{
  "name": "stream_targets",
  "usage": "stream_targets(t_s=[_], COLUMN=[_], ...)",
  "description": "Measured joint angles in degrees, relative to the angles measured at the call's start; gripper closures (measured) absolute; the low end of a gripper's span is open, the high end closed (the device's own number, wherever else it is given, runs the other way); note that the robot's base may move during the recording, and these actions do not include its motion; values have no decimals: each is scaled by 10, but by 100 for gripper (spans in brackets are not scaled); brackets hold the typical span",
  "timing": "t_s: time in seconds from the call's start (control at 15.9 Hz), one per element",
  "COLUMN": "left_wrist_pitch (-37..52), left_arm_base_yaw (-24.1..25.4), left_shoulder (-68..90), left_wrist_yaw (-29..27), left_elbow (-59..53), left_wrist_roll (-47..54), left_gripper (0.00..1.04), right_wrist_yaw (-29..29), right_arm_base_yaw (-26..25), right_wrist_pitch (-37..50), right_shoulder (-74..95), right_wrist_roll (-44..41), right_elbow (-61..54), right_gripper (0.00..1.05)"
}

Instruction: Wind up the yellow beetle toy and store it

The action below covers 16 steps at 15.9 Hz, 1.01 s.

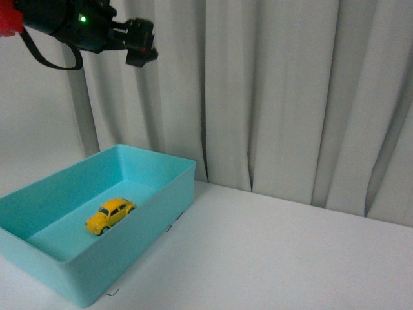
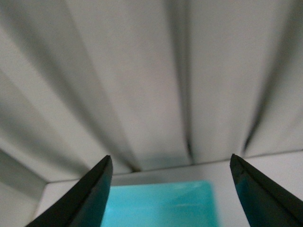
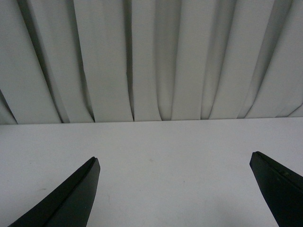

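Observation:
The yellow beetle toy (image 1: 109, 215) rests on its wheels on the floor of the turquoise box (image 1: 164, 194) at the left of the front view. High above the box, my left gripper (image 1: 141, 44) hangs open and empty near the curtain. In the left wrist view the left gripper (image 2: 171, 163) has its black fingers (image 2: 94, 189) wide apart, with the far end of the turquoise box (image 2: 161, 205) below; the toy is hidden there. My right gripper (image 3: 174, 161) is open over bare white table and is out of the front view.
A pleated white curtain (image 1: 277, 90) closes off the back of the white table (image 1: 277, 258). The box stands at the table's left, its far end close to the curtain, with small black marks (image 1: 113, 292) by its corner.

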Motion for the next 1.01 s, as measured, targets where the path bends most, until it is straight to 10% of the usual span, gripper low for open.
stream_targets(t_s=[0.13, 0.38, 1.01], left_wrist_pitch=[107, 42, 64], left_arm_base_yaw=[-53, -83, -145], left_shoulder=[-195, -549, -693], left_wrist_yaw=[-16, -56, -120], left_elbow=[-193, -428, -611], left_wrist_roll=[-106, -152, -154], left_gripper=[52, 103, 103], right_wrist_yaw=[0, 0, 0], right_arm_base_yaw=[0, 0, 0], right_wrist_pitch=[1, 1, 1], right_shoulder=[0, 0, 0], right_wrist_roll=[0, 0, 0], right_elbow=[0, 0, 0], right_gripper=[7, 7, 7])
